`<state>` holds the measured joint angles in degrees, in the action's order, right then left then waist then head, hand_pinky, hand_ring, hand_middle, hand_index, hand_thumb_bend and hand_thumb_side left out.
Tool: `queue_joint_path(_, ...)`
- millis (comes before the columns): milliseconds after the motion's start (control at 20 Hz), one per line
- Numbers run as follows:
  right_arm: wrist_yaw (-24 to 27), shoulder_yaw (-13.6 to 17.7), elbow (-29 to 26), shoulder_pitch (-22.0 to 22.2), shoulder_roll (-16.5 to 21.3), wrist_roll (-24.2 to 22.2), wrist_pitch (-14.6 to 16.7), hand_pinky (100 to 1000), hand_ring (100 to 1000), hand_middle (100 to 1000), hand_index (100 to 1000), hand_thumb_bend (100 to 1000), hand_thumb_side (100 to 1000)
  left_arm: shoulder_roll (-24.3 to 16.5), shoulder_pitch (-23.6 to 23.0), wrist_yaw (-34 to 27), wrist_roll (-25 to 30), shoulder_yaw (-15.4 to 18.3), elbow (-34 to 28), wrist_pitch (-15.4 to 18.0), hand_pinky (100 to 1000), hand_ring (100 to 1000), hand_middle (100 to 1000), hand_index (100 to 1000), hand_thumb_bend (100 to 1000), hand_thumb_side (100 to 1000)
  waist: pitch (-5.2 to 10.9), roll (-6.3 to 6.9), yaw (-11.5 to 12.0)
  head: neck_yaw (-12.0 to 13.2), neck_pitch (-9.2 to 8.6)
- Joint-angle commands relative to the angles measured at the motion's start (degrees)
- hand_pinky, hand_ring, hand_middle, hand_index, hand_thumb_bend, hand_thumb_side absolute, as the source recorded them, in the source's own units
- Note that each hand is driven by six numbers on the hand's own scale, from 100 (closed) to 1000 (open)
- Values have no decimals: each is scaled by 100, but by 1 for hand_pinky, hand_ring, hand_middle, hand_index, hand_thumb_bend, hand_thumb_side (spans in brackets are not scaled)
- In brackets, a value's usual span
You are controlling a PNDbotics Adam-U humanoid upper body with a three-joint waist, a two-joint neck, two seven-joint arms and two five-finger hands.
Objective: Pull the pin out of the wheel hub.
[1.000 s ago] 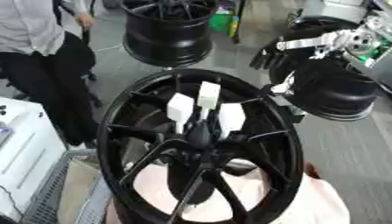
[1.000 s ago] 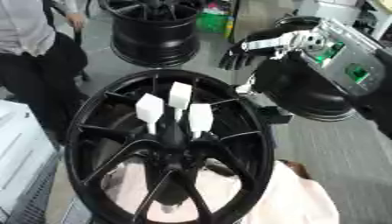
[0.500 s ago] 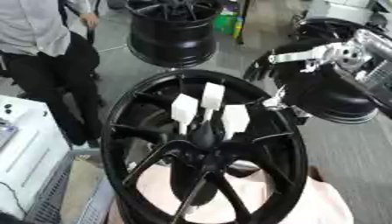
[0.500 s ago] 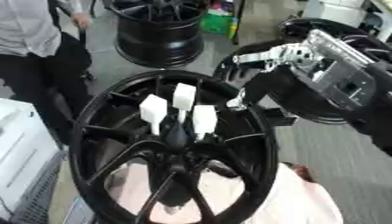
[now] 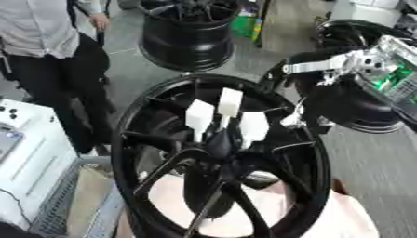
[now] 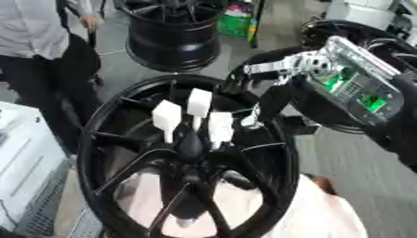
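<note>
In the left eye view, the black wheel hub [image 5: 220,158] stood tilted in the middle of the frame over a pale cloth [image 5: 269,209]. Three white-tagged pins rose from its centre: a left pin [image 5: 199,117], a middle pin [image 5: 230,103] and a right pin [image 5: 253,126], all seated. The right hand [image 5: 297,86] came in from the upper right and hung over the hub's far right rim, apart from the pins. How its dark fingers were set could not be told against the black rim. The left hand did not show.

In the right eye view, the right hand [image 6: 265,95] sat just beside the right pin's tag, its silver wrist and green boards behind it. The fingers appeared to hang downward, holding nothing, though their spread stayed unclear.

From here, the closely bunched tags seemed the risk: a reach aimed slightly off could likely knock or catch a neighbouring pin, and a sideways pull might jam the pin in its hole or rock the tilted hub.
</note>
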<state>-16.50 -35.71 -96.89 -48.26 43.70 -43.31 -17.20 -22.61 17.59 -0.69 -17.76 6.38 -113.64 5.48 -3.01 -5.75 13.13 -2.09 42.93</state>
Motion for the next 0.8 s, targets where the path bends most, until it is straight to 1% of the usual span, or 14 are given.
queue_joint_path(50,-3,106,-451,144,344,18,-41,869,876,827,894,413,345,-97,53,-16,-6,25,-95,-2,800,884,628,839,198,588,50,30,9,-50,37)
queue_joint_path(150,-32,153,-670,297,452,17,-90,870,878,830,893,420,346,-85,49,-20,-6,25,-95,-4,800,884,628,839,198,589,47,24,23,-78,33)
queue_joint_path(300,-119,187,-827,445,491,-13,-154,871,879,830,890,425,349,-73,49,-26,-2,24,-95,-4,800,884,628,839,198,590,42,17,40,-94,24)
queue_joint_path(550,-208,185,-847,565,429,-73,-205,870,878,828,883,421,358,-60,46,-30,-4,30,-95,-4,800,884,628,839,198,592,34,3,63,-119,36)
queue_joint_path(800,-314,215,-846,563,358,27,-172,873,880,832,889,424,324,-56,48,-32,-3,28,-95,-4,801,884,627,839,198,593,26,0,76,-130,45)
